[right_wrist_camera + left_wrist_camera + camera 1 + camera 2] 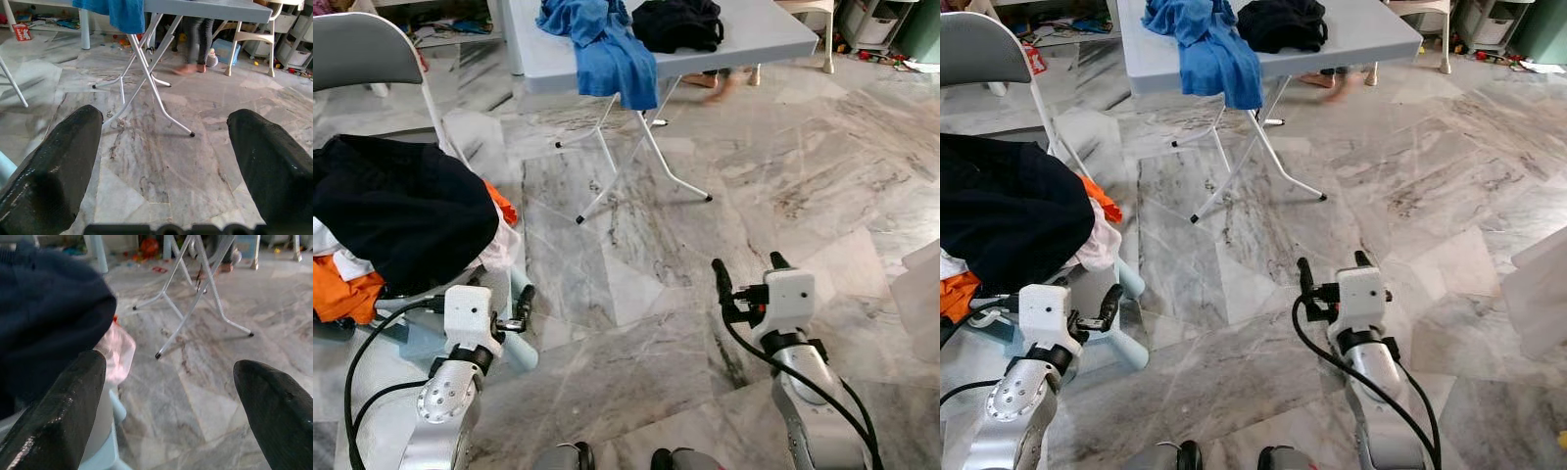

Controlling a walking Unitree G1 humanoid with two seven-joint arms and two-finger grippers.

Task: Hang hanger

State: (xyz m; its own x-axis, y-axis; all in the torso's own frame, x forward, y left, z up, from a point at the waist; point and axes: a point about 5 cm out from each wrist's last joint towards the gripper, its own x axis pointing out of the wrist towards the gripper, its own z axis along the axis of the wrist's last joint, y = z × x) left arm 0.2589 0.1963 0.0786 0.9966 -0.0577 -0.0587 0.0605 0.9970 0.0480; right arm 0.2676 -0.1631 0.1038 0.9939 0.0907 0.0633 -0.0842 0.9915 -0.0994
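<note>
— Where are the two tools?

— Low in the frame, both over the marble floor (783, 176). The left gripper (521, 308) hangs at the lower left, just beside a heap of clothes. The right gripper (749, 266) sits lower right of centre, pointing up the frame toward the table.

— How do their fingers stand?

— Both are spread wide with nothing between them. In each wrist view, bare floor shows in the gap between the two black fingers.

— And the hanger?

— I cannot tell where it is; nothing I can make out reads clearly as one.

— What is in the heap?

— A large dark garment (396, 211) on top, at the left edge of the frame, with orange cloth (342, 294) and a bit of white showing underneath. A grey folding chair (362, 49) stands behind it in the upper left.

— And at the top?

— A grey folding table (773, 39) on white crossed legs. A blue cloth (612, 54) hangs over its near edge, and a black garment (677, 23) lies on top just beside it. A person's legs (195, 39) stand beyond the table.
</note>
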